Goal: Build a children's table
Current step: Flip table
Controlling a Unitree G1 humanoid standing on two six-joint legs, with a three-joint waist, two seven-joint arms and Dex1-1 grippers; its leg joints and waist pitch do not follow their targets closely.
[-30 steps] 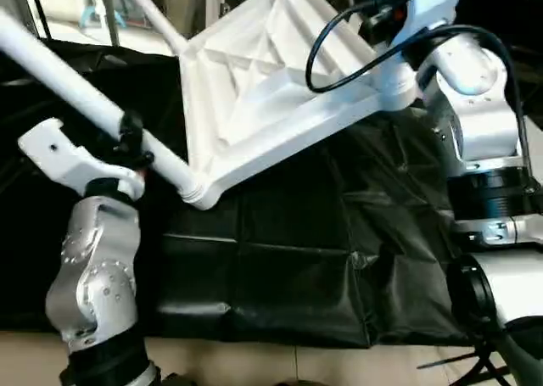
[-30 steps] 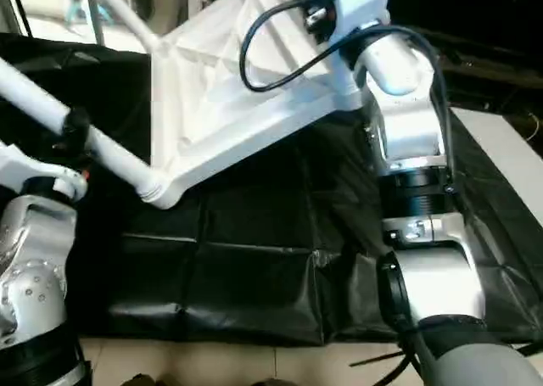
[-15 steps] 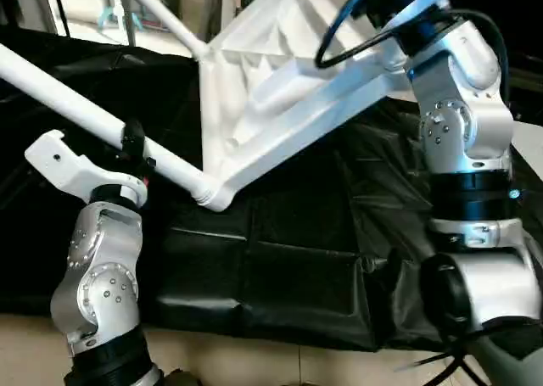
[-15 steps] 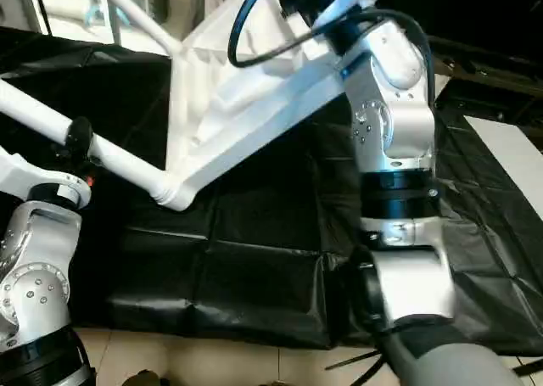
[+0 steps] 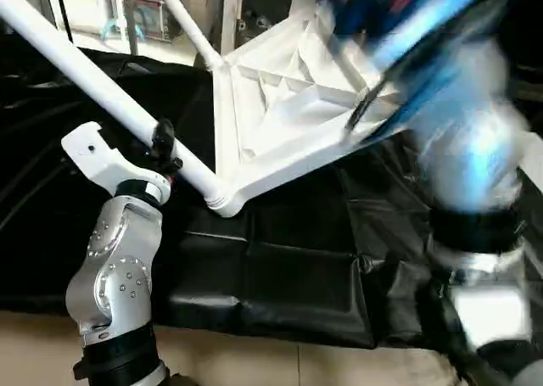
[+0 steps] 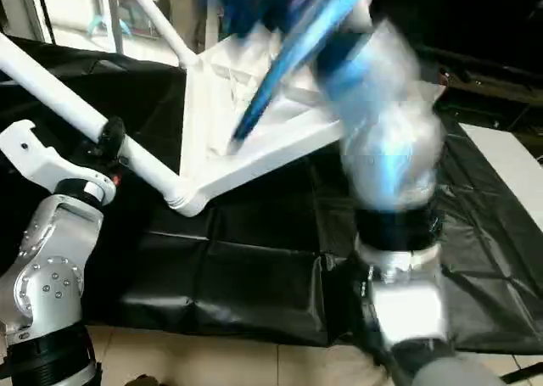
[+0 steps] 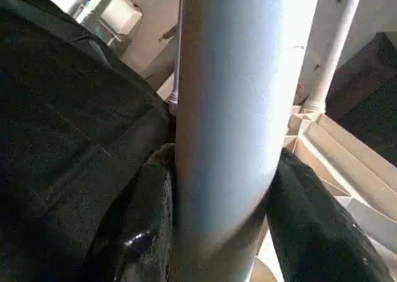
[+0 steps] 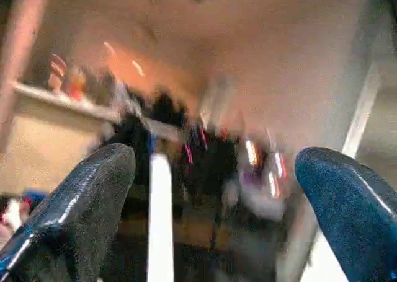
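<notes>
Left wrist view: left hand point(image 7: 220, 232) clamped on a long tapered white tube leg point(image 7: 236, 108). Right hand point(image 8: 217, 214), fingers wide apart, holds nothing; the white ribbed plastic tabletop point(image 5: 288, 123) lies tilted on black sheeting point(image 5: 288, 259).

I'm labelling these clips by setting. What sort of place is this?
Probably an indoor lab or workshop floor: black sheeting spread over a pale floor, the upturned table top lying on it, and cabinets or equipment behind.

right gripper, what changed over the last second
The right gripper let go of the table top, opened wide and is swinging away fast. The left gripper stays clamped on the leg seated in the near corner socket; the top stays tilted over the black sheet.
</notes>
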